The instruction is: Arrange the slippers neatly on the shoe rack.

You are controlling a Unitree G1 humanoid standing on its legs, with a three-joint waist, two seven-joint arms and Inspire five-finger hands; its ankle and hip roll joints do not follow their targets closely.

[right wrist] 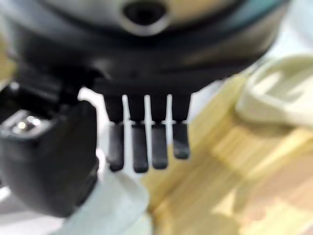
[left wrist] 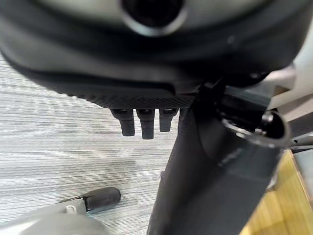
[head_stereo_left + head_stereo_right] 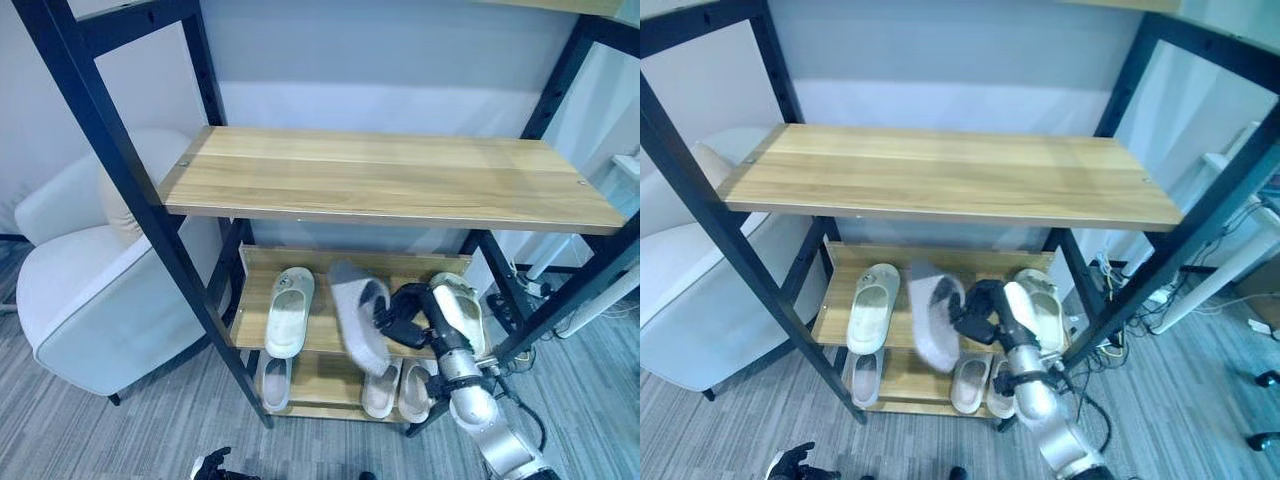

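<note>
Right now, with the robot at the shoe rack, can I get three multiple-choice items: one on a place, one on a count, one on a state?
1. The white armchair stands: A) left of the shoe rack B) right of it C) behind it
2. Slippers on the lowest shelf: A) one B) three C) five
3. The grey slipper is: A) flat among the others B) on the floor C) tilted at the right hand

A: the armchair sits beside the shoe rack, on its left.
B: the lowest shelf holds one at the left and two at the right.
C: the grey slipper slants against the right hand.
</note>
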